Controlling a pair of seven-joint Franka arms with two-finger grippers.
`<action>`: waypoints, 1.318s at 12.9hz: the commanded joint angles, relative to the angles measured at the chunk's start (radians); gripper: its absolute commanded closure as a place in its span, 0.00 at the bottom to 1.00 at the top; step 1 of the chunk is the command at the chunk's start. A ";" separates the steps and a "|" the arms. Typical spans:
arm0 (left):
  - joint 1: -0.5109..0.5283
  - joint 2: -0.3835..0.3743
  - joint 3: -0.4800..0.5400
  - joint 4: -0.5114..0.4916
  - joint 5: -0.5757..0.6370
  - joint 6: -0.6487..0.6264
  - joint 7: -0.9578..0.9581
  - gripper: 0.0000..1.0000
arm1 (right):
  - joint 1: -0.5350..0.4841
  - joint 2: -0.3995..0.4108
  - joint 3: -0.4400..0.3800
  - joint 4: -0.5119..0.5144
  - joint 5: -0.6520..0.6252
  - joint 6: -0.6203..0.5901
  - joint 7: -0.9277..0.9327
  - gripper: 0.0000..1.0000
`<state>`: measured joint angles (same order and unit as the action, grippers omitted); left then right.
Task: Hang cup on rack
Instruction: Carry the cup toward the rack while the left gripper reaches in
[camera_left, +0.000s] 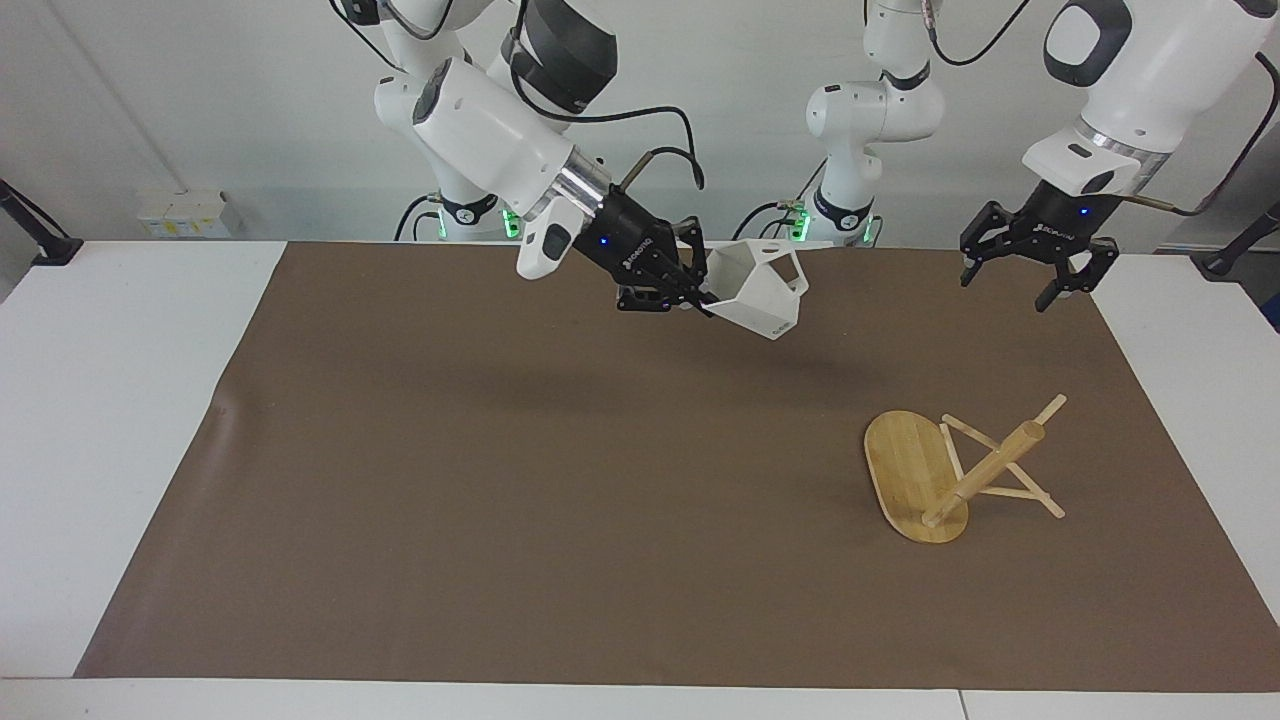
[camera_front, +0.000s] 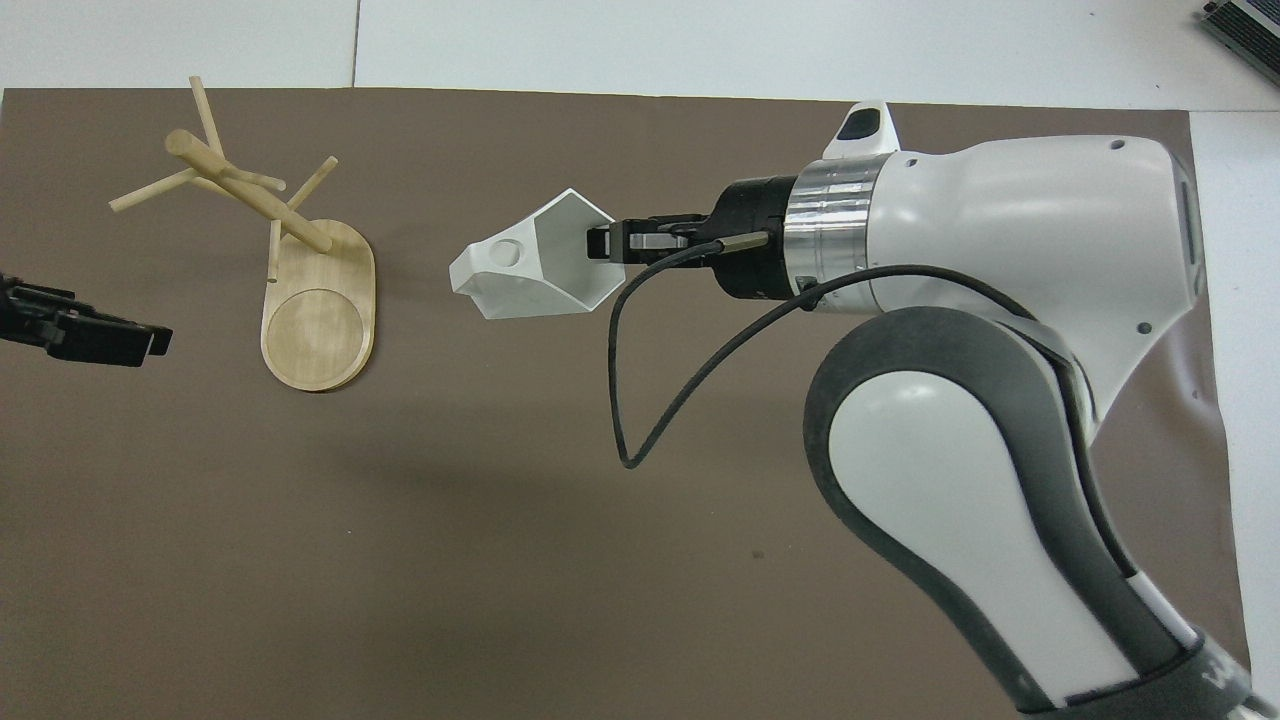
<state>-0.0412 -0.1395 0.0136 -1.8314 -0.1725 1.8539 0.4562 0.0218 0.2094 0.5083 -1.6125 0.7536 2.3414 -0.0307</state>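
My right gripper (camera_left: 700, 292) is shut on the rim of the white faceted cup (camera_left: 757, 291) and holds it tilted in the air over the brown mat, its pierced handle pointing away from the wrist; the cup also shows in the overhead view (camera_front: 530, 260), held by the right gripper (camera_front: 608, 243). The bamboo rack (camera_left: 950, 470) stands on the mat toward the left arm's end, its post leaning and pegs sticking out; it shows in the overhead view (camera_front: 300, 270) too. My left gripper (camera_left: 1030, 275) hangs open and empty in the air over the mat's edge near the rack's end (camera_front: 110, 340).
A brown mat (camera_left: 500, 480) covers most of the white table (camera_left: 110, 400). A black cable (camera_front: 680, 380) loops down from the right wrist. The mat's edge is wrinkled at the right arm's end (camera_left: 225, 400).
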 joint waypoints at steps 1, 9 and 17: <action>-0.003 -0.068 -0.001 -0.103 -0.039 0.079 0.137 0.00 | 0.001 0.010 0.025 0.008 0.016 0.032 0.032 1.00; -0.037 -0.084 -0.009 -0.147 -0.327 0.169 0.689 0.00 | 0.006 0.010 0.056 0.005 0.009 0.067 0.092 1.00; -0.121 -0.103 -0.009 -0.186 -0.545 0.223 0.811 0.00 | 0.012 0.016 0.108 0.005 0.007 0.107 0.149 1.00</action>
<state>-0.1269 -0.2128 -0.0063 -1.9761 -0.6730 2.0434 1.2387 0.0379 0.2193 0.5895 -1.6125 0.7537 2.4210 0.0870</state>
